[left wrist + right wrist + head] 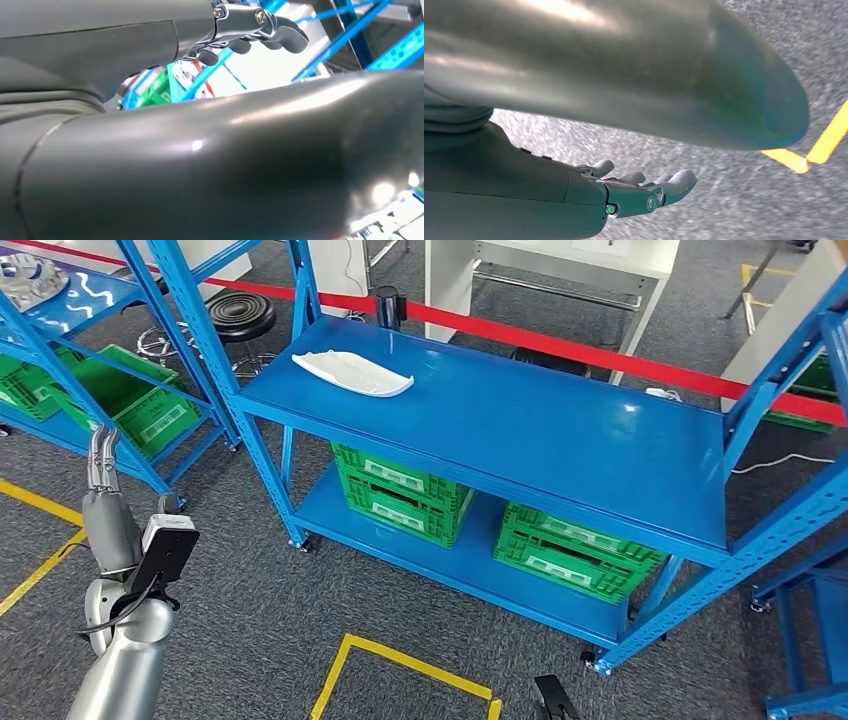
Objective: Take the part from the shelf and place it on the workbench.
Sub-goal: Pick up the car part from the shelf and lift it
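1. We see a white part (pixel 352 373) lying flat on the blue shelf (pixel 520 430), near its left end.
2. Green crates (pixel 405 492) sit on the lower shelf.
3. Our left hand (pixel 101 462) is raised beside the left shelf (pixel 110 390), holding nothing.

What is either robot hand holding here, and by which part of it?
Nothing. The left robot hand is raised with nothing in it, the right robot hand hangs over the floor holding nothing, and the white part lies untouched on the blue shelf.

Left robot hand (pixel 101 455) raised, fingers extended, empty; right robot hand (pixel 634 192) hangs open, empty.
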Robot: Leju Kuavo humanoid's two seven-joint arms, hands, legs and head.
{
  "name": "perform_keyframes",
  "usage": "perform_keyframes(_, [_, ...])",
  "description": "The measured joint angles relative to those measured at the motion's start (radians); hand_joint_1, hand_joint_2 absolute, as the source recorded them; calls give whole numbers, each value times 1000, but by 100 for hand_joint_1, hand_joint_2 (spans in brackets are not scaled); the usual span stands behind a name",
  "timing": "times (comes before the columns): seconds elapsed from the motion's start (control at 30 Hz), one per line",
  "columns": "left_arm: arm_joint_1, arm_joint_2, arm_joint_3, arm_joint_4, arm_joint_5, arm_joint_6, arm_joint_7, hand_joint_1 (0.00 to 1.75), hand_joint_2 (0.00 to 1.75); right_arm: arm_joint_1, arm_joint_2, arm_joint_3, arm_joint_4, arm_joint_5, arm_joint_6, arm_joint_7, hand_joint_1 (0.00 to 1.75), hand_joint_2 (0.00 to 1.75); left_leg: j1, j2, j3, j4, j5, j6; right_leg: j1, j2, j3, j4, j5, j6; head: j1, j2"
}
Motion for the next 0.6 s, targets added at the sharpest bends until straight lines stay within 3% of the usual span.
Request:
perform_keyframes(0.07, [-1, -1, 0, 1, 0, 0, 0, 0, 0, 0, 0, 0, 0, 0, 0, 0, 0, 0, 2, -21, -4, 2, -3, -13, 1, 26, 21, -51, 10, -6, 0, 0])
perform_keyframes(0.13, [0, 2, 0, 1, 0, 0, 0, 0, 0, -2, 0, 0, 0, 0, 0, 0, 0, 0, 5, -38, -7, -2, -2, -27, 2, 10, 28, -58, 8, -15, 2, 0])
perform_keyframes(0.2, [0, 5, 0, 1, 0, 0, 0, 0, 0, -3, 0, 0, 0, 0, 0, 0, 0, 0, 3, -3, -20, 24, -16, -37, 0, -12, 39, -66, 8, -28, -3, 0])
perform_keyframes(0.27, [-1, 6, 0, 2, 0, 0, 0, 0, 0, -2, 0, 0, 0, 0, -1, 0, 0, 0, 2, 58, -69, 123, -60, -44, 2, -36, 51, -70, 3, -40, -8, 0])
perform_keyframes(0.33, [2, 5, -1, 4, 0, 0, 0, 0, 0, -1, -1, 0, 0, 0, -1, 0, 0, 0, 7, 82, -135, 241, -98, -49, 5, -61, 60, -70, -6, -46, -9, 0])
perform_keyframes(0.37, [4, 6, -1, 4, 0, 0, 0, 0, 0, 0, -1, 0, 0, 0, 0, 0, 0, 0, 8, 85, -151, 265, -95, -51, 6, -73, 65, -70, -11, -46, -10, 0])
perform_keyframes(0.4, [5, 6, 0, 5, 0, 0, 1, 0, 0, 0, 0, 0, 0, 0, 0, 0, 0, 0, 9, 88, -148, 251, -74, -52, 6, -84, 70, -70, -15, -45, -10, 0])
perform_keyframes(0.43, [5, 6, 0, 5, 0, 0, 1, 0, 0, -1, 0, 0, 0, 0, 0, 0, 0, 0, 10, 95, -124, 200, -40, -50, 6, -95, 77, -70, -21, -43, -10, 0])
perform_keyframes(0.5, [3, 6, 0, 4, 0, 0, 1, 0, 0, -1, 0, 0, 0, 0, 0, 0, 0, 0, 4, 130, -58, 68, 15, -43, 8, -116, 92, -69, -34, -36, -10, 0])
perform_keyframes(0.57, [2, 5, 0, 4, 0, 0, 1, 0, 0, -3, 0, 0, 0, 0, 0, 0, 0, 0, -4, 151, -24, 3, 26, -31, 13, -132, 100, -70, -44, -25, -10, 0])
perform_keyframes(0.6, [1, 6, 0, 4, 1, 0, 1, 0, 0, -4, 0, 0, 0, 0, 0, 0, 0, 0, -8, 145, -22, 1, 22, -25, 15, -141, 103, -72, -46, -20, -10, 0])
